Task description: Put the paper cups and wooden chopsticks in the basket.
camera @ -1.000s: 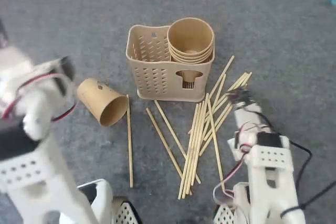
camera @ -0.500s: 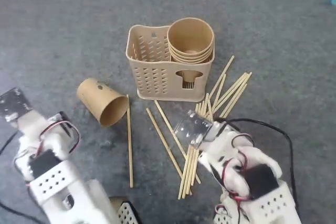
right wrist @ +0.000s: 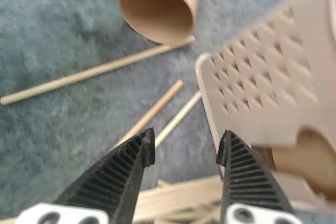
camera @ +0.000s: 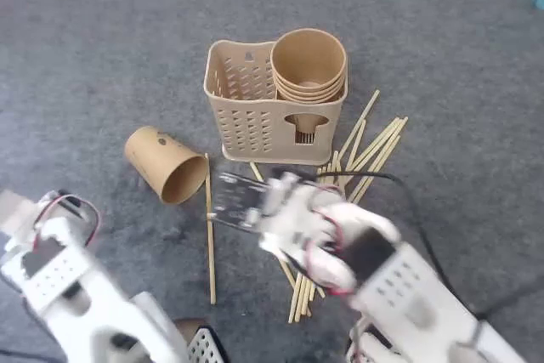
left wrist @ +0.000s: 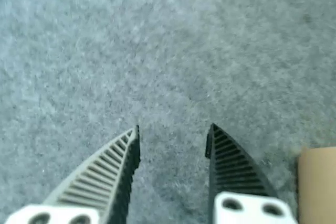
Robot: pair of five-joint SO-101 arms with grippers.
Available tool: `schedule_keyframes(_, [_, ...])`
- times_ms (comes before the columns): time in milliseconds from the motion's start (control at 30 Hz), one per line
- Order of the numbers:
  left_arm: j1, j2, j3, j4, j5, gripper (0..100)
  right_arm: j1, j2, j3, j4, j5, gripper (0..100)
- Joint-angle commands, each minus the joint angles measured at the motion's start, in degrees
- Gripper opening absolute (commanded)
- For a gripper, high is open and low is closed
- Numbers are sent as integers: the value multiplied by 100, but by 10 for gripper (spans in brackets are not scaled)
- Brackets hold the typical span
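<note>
Both released: right gripper (right wrist: pixel 187 140) over chopsticks (right wrist: pixel 157 109) beside basket (right wrist: pixel 262 93), left gripper (left wrist: pixel 174 129) near fallen cup (left wrist: pixel 318 182).

From above, bare carpet (camera: pixel 102 57) lies open from 9 round to 12 o'clock of the basket (camera: pixel 255 129), and again at 3 o'clock. The lying cup (camera: pixel 166 165) blocks 8 o'clock, with one loose stick (camera: pixel 210 252) just beside it. The stick pile (camera: pixel 374 146) crowds 4 to 5 o'clock. My right arm (camera: pixel 365 252) lies across 6 o'clock. The stacked cups (camera: pixel 308 61) fill the basket's right well; the left well's mouth looks free, I think. My left gripper (left wrist: pixel 173 129), spread, has carpet beneath. My right gripper (right wrist: pixel 186 145), spread, sits close by the basket's corner.
</note>
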Motion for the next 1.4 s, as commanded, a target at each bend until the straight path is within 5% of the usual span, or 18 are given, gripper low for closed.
schedule_keyframes(0, [-53, 1327, -875, -237, 132, 195, -356, 1464, -1037, -470, -79, 203])
schedule_keyframes(467, [-237, 5169, -3767, 932, 325, 195, -497, 4831, -3736, -980, -44, 199])
schedule_keyframes(900, [-237, 5240, -3829, 976, 325, 195, 22, 5877, -3745, -2492, -88, 180])
schedule_keyframes(1033, [-237, 5240, -3829, 976, 325, 195, 110, 5947, -3763, -2536, -88, 0])
schedule_keyframes(1367, [-229, 5248, -3829, 976, 325, 195, 92, 5868, -4158, -1877, -589, 9])
